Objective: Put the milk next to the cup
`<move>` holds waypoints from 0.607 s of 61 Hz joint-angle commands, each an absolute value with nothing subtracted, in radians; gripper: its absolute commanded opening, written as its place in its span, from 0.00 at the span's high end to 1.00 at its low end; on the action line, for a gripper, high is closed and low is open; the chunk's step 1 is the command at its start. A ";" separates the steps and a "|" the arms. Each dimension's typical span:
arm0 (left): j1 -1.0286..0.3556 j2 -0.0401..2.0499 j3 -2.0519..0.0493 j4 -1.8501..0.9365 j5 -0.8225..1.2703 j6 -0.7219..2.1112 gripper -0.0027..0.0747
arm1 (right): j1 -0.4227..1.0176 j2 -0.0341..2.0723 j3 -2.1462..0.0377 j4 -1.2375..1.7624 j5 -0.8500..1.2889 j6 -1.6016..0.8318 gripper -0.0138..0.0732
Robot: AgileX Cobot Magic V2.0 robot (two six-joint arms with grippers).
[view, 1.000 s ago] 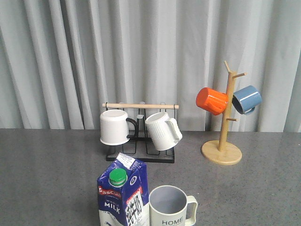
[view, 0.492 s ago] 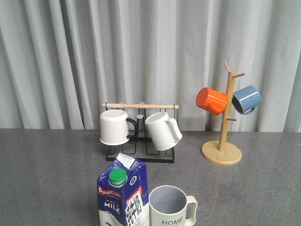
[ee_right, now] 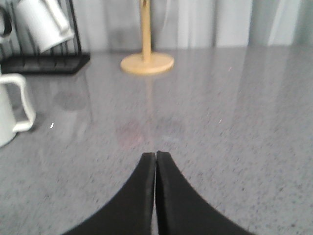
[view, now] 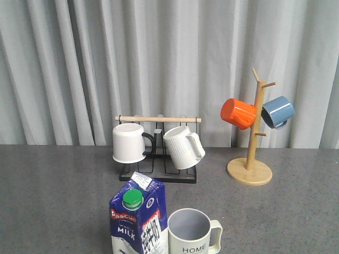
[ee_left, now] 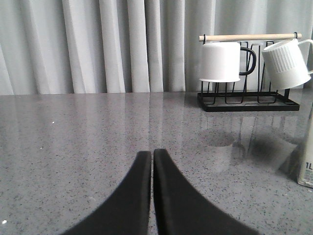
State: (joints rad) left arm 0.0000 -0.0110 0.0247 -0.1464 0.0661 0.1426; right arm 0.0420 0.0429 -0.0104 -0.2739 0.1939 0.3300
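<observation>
The milk (view: pixel 139 219), a blue and white carton with a green cap, stands upright at the table's near edge in the front view. The cream cup (view: pixel 192 233) with "HOME" lettering stands right beside it on its right, handle to the right. A sliver of the milk's white side (ee_left: pixel 308 169) shows in the left wrist view. The cup's handle (ee_right: pixel 17 105) shows in the right wrist view. My left gripper (ee_left: pixel 152 152) is shut and empty over bare table. My right gripper (ee_right: pixel 155 154) is shut and empty over bare table. Neither arm shows in the front view.
A black wire rack (view: pixel 159 172) with a wooden bar holds a plain white mug (view: pixel 128 143) and a ribbed white mug (view: pixel 183 147) behind the milk. A wooden mug tree (view: pixel 250 169) at the back right carries an orange mug (view: pixel 238 113) and a blue mug (view: pixel 278 111).
</observation>
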 commanded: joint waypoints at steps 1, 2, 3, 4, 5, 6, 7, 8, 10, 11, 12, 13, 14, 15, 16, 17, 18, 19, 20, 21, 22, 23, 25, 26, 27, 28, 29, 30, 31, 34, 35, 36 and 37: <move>0.001 -0.024 0.046 -0.149 0.000 0.141 0.97 | 0.002 0.001 0.006 -0.291 0.051 0.332 0.85; 0.001 -0.024 0.046 -0.149 0.000 0.141 0.97 | -0.003 -0.009 0.016 -0.291 0.042 0.334 0.85; 0.001 -0.024 0.046 -0.149 0.000 0.141 0.97 | -0.006 -0.015 0.022 -0.290 0.037 0.334 0.85; 0.001 -0.024 0.046 -0.149 0.000 0.141 0.97 | -0.011 -0.022 0.031 -0.290 0.030 0.336 0.85; 0.001 -0.024 0.046 -0.149 0.000 0.141 0.97 | -0.014 -0.022 0.036 -0.289 0.022 0.336 0.85; 0.001 -0.024 0.046 -0.149 0.000 0.141 0.97 | -0.017 -0.022 0.037 -0.289 0.019 0.336 0.85; 0.001 -0.024 0.046 -0.149 0.000 0.141 0.97 | -0.022 -0.021 0.037 -0.288 0.029 0.336 0.85; 0.001 -0.024 0.046 -0.149 0.000 0.141 0.97 | -0.022 -0.021 0.037 -0.288 0.029 0.336 0.85; 0.001 -0.024 0.046 -0.149 0.000 0.141 0.97 | -0.028 -0.021 0.037 -0.289 0.020 0.335 0.85; 0.001 -0.024 0.046 -0.149 0.000 0.141 0.97 | -0.029 -0.021 0.037 -0.289 0.019 0.335 0.85; 0.001 -0.024 0.046 -0.149 0.000 0.141 0.97 | -0.031 -0.021 0.037 -0.289 0.016 0.335 0.85; 0.001 -0.024 0.046 -0.149 0.000 0.141 0.97 | -0.034 -0.021 0.037 -0.289 0.011 0.335 0.85; 0.001 -0.024 0.046 -0.149 0.000 0.141 0.97 | -0.036 -0.021 0.037 -0.289 0.007 0.335 0.85; 0.001 -0.024 0.046 -0.149 0.000 0.141 0.97 | -0.039 -0.021 0.037 -0.289 0.000 0.335 0.85; 0.001 -0.024 0.046 -0.149 0.000 0.141 0.97 | -0.041 -0.021 0.037 -0.289 0.000 0.335 0.85; 0.001 -0.024 0.046 -0.149 0.000 0.141 0.97 | -0.044 -0.021 0.037 -0.289 -0.006 0.335 0.85; 0.001 -0.024 0.046 -0.149 0.000 0.141 0.97 | -0.046 -0.021 0.037 -0.289 -0.010 0.335 0.85; 0.001 -0.024 0.046 -0.149 0.000 0.141 0.97 | -0.046 -0.021 0.037 -0.289 -0.014 0.335 0.85; 0.001 -0.024 0.046 -0.149 0.000 0.141 0.97 | -0.047 -0.021 0.037 -0.289 -0.015 0.335 0.85; 0.001 -0.024 0.046 -0.149 0.000 0.141 0.97 | -0.047 -0.021 0.037 -0.289 -0.019 0.334 0.85; 0.001 -0.024 0.046 -0.149 0.000 0.141 0.97 | -0.047 -0.021 0.037 -0.289 -0.021 0.332 0.85; 0.001 -0.024 0.046 -0.149 0.000 0.141 0.97 | -0.047 -0.021 0.037 -0.289 -0.025 0.330 0.85; 0.001 -0.024 0.046 -0.149 0.000 0.141 0.97 | -0.047 -0.021 0.037 -0.289 -0.030 0.330 0.85; 0.001 -0.024 0.046 -0.149 0.000 0.141 0.97 | -0.047 -0.021 0.037 -0.289 -0.035 0.330 0.85; 0.001 -0.024 0.046 -0.149 0.000 0.141 0.97 | -0.047 -0.021 0.037 -0.289 -0.039 0.330 0.85; 0.001 -0.024 0.046 -0.149 0.000 0.141 0.97 | -0.047 -0.021 0.037 -0.289 -0.042 0.330 0.85; 0.001 -0.024 0.046 -0.149 0.000 0.141 0.97 | -0.047 -0.021 0.037 -0.289 -0.047 0.330 0.85; 0.001 -0.024 0.046 -0.149 0.000 0.141 0.97 | -0.047 -0.021 0.037 -0.289 -0.050 0.330 0.85; 0.001 -0.024 0.046 -0.149 0.000 0.141 0.97 | -0.047 -0.021 0.037 -0.289 -0.056 0.330 0.85; 0.001 -0.024 0.046 -0.149 0.000 0.141 0.97 | -0.047 -0.021 0.036 -0.289 -0.063 0.330 0.85; 0.001 -0.024 0.046 -0.149 0.000 0.141 0.97 | -0.047 -0.021 0.036 -0.289 -0.064 0.330 0.85; 0.001 -0.024 0.046 -0.149 0.000 0.141 0.97 | -0.047 -0.021 0.036 -0.289 -0.064 0.331 0.85; 0.001 -0.024 0.046 -0.149 0.000 0.141 0.97 | -0.046 -0.021 0.036 -0.289 -0.064 0.331 0.85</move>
State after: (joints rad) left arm 0.0000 -0.0110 0.0247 -0.1464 0.0705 0.1426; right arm -0.0415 -0.0111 0.0263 -0.2777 0.0249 0.3325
